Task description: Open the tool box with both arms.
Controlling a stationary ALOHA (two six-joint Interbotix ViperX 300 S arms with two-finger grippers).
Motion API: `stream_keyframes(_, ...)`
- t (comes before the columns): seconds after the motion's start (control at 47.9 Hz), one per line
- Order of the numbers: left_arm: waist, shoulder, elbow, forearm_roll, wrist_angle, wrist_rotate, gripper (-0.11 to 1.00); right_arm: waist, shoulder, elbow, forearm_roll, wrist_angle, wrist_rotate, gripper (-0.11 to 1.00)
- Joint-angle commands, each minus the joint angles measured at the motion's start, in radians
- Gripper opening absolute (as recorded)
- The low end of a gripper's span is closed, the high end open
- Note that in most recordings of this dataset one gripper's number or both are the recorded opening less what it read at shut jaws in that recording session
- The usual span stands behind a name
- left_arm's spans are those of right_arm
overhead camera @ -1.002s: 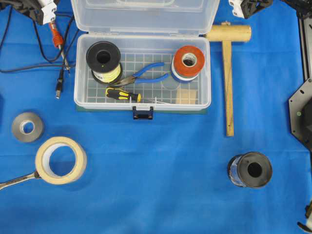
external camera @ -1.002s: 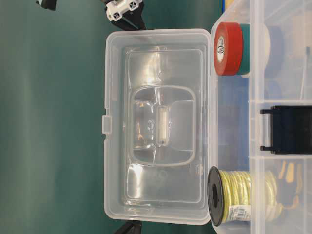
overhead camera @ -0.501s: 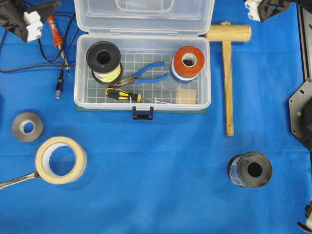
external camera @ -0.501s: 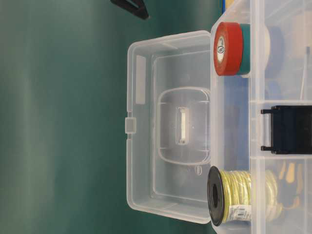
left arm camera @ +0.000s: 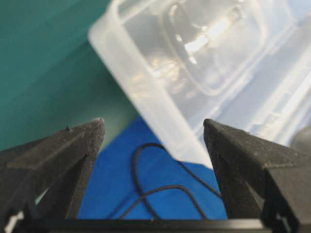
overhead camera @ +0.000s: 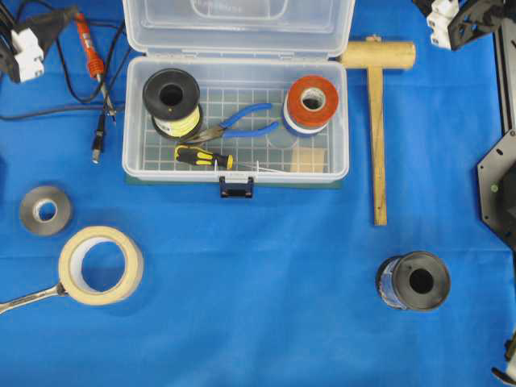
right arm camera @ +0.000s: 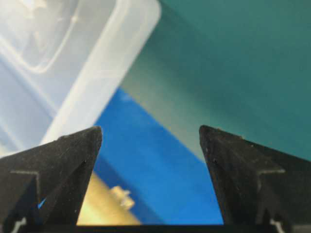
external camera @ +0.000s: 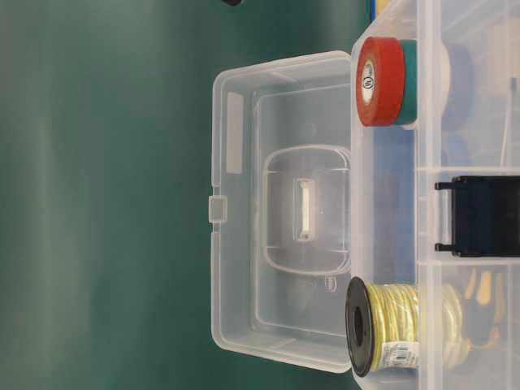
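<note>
The tool box [overhead camera: 133,121] is a clear plastic case lying open at the back middle of the blue cloth. Its lid [overhead camera: 238,28] is tipped back and its dark blue latch [overhead camera: 236,188] hangs at the front. In the table-level view the lid [external camera: 244,203] leans back on its own. My left gripper [left arm camera: 153,124] is open and empty, off the lid's left corner [left arm camera: 160,82], and shows at the top left [overhead camera: 32,40] of the overhead view. My right gripper [right arm camera: 149,128] is open and empty, right of the lid [right arm camera: 92,68], at the top right [overhead camera: 455,16] overhead.
In the box lie a yellow wire spool [overhead camera: 172,101], blue pliers [overhead camera: 238,121], a screwdriver [overhead camera: 201,156] and red tape [overhead camera: 312,102]. A wooden mallet [overhead camera: 376,121] lies right of it, cables [overhead camera: 97,72] left. Tape rolls [overhead camera: 101,264], a wrench [overhead camera: 24,300] and a black spool [overhead camera: 414,280] are nearer.
The lid swung farther back and now rests still. Both grippers drew away from it, the left one leftward and the right one rightward, both staying open.
</note>
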Motion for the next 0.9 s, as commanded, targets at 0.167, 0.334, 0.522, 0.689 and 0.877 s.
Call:
stream_keyframes(0.167, -0.202, -0.021, -0.002, -0.003, 0.026, -0.021, 0.79, 0.199, -0.044, 0.008, 0.011, 0.049, 0.003, 0.81)
stream_keyframes(0.334, -0.360, -0.038, 0.003, -0.003, 0.061, -0.023, 0.79, 0.397, -0.080, 0.023, 0.011, 0.095, 0.003, 0.81)
stream_keyframes(0.522, -0.515, -0.037, 0.005, -0.002, 0.103, -0.021, 0.79, 0.609, -0.084, 0.029, 0.011, 0.138, 0.003, 0.81)
stream_keyframes(0.689, -0.621, -0.028, 0.003, -0.002, 0.138, -0.021, 0.79, 0.707, -0.074, 0.029, 0.011, 0.150, 0.003, 0.81)
stream_keyframes(0.877, -0.644, -0.051, 0.008, -0.002, 0.156, -0.021, 0.78, 0.719, -0.095, 0.038, 0.006, 0.156, 0.000, 0.81)
